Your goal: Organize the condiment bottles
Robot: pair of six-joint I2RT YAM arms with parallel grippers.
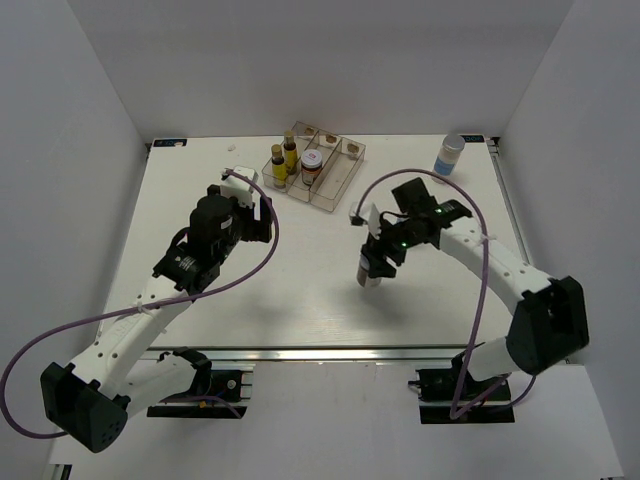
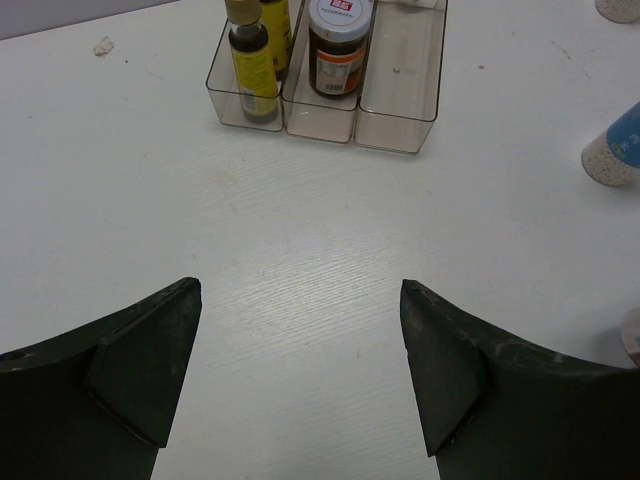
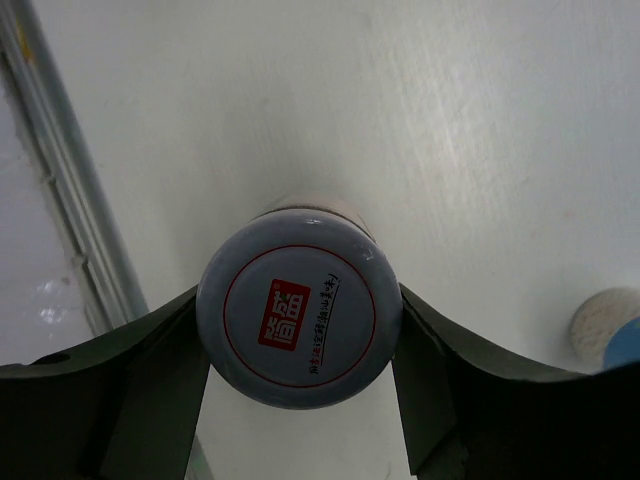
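- Right gripper (image 1: 372,266) — closed on both sides of a jar (image 3: 299,326), well short of the tray (image 2: 398,135), on its near right.
- The jar is probably glass — rigid, slick and weighty; gripping below the lid seems safest.
- Left gripper (image 2: 300,370) gapes empty, facing the tray.

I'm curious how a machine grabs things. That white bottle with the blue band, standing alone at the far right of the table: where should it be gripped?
Take the white bottle on its round body near the blue band, jaws on opposite sides. It stands upright, well apart from the tray, so nothing crowds it. Coming straight down from above looks simplest.
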